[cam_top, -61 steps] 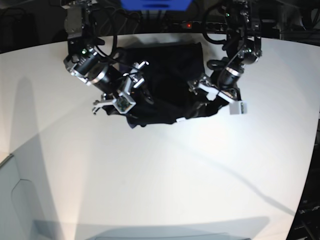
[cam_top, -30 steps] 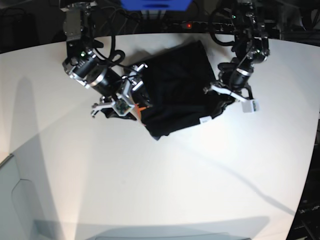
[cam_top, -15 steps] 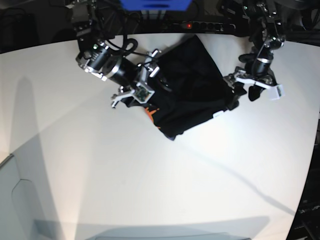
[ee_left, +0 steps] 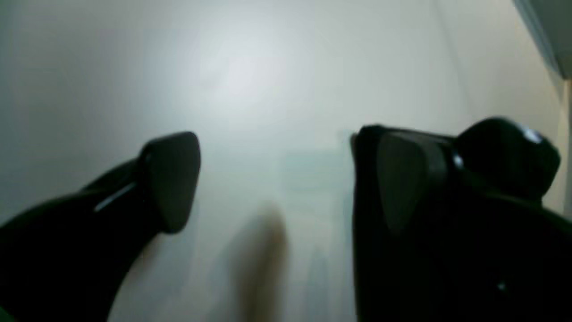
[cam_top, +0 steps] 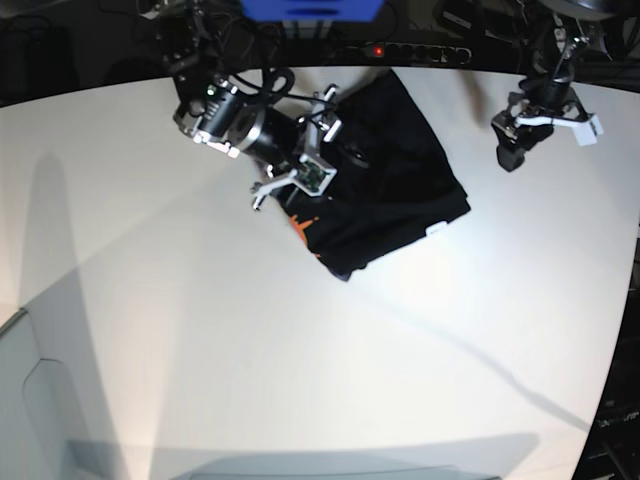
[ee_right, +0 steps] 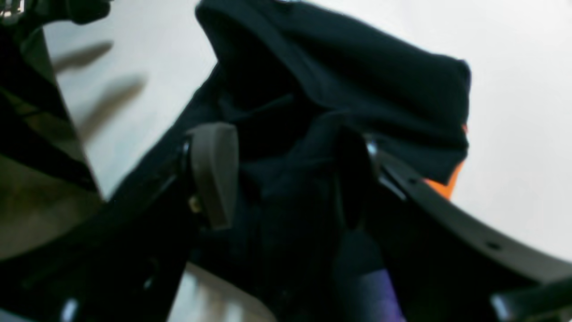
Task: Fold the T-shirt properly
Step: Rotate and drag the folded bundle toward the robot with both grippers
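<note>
The black T-shirt [cam_top: 390, 185] lies folded into a rough rectangle at the back middle of the white table [cam_top: 300, 380]. An orange print [cam_top: 303, 226] shows at its left edge and a small white tag [cam_top: 436, 229] at its right corner. My right gripper [cam_top: 300, 178] is at the shirt's left edge. In the right wrist view its fingers [ee_right: 214, 174] are part open over bunched black cloth [ee_right: 357, 80], with orange [ee_right: 447, 183] beside it. My left gripper [cam_top: 512, 152] is raised to the right of the shirt, apart from it. It is open and empty over bare table [ee_left: 277, 179].
A blue object [cam_top: 310, 8] and a power strip with a red light [cam_top: 376, 49] sit behind the table's far edge. A grey bin corner [cam_top: 20, 400] is at the lower left. The table's right edge [cam_top: 625, 300] curves down.
My left gripper has let go of the shirt's right edge and pulled up and to the right. My right gripper has shifted slightly right. The shirt's near corner has stayed in place.
</note>
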Available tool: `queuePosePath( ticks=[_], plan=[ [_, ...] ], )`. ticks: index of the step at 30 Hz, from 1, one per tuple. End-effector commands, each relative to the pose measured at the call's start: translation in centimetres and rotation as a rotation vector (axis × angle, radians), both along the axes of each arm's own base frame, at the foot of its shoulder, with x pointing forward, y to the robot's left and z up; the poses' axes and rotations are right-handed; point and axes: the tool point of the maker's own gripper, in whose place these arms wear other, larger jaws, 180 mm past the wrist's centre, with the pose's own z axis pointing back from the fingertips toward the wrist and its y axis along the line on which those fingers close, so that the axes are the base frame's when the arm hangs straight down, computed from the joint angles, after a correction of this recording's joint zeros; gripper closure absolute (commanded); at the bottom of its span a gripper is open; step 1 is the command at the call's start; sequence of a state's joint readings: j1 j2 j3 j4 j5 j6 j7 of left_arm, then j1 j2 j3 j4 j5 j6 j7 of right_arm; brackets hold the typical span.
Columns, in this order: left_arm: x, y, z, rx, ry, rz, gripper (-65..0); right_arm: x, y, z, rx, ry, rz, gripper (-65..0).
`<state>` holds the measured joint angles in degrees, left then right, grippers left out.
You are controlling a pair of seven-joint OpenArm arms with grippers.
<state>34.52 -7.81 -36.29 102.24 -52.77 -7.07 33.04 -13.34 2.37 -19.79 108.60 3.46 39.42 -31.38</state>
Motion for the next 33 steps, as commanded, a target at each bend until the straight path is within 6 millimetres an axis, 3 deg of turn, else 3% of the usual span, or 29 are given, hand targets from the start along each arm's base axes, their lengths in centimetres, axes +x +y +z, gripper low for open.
queuePosePath(
  ticks=[1,4,9,12,18,22,28,30,33],
  plan=[
    [1.1,-0.4,0.8,-0.002,-0.042,-0.017,-60.5,0.4,0.4,0.9,0.041,-0.022,0.009,-35.8],
    [2.1,-1.7,-0.3,-0.036,-0.036,-0.039,-60.4,0.3,0.3,0.1,0.031,-0.004,0.011,-32.4],
    [5.1,-3.9,-1.7,-0.099,-0.050,-0.084,-60.4,-0.3,0.4,0.0,0.033,0.008,0.015,-10.8],
    [7.2,-5.9,-2.1,-0.136,-0.064,-0.127,-60.4,-0.9,0.4,0.1,0.043,0.013,0.014,-3.2],
    [10.7,-8.7,-1.4,-0.173,-0.110,-0.196,-60.4,-3.1,1.3,1.3,0.036,-0.020,0.096,-3.1],
    [11.8,-8.8,-0.4,-0.168,-0.144,-0.203,-60.4,-5.4,2.5,1.0,0.033,0.000,0.172,-3.1],
    [11.3,-8.0,2.0,-0.107,-0.182,-0.238,-60.6,-5.4,2.6,0.8,0.029,0.003,0.179,-6.0],
    [10.8,-7.7,3.1,-0.087,-0.202,-0.239,-60.6,-5.3,2.5,0.8,0.026,-0.001,0.177,-10.3],
    [9.6,-5.2,5.1,-0.035,-0.238,-0.180,-60.6,-5.0,2.0,0.7,0.022,0.002,0.157,-20.1]
  ],
)
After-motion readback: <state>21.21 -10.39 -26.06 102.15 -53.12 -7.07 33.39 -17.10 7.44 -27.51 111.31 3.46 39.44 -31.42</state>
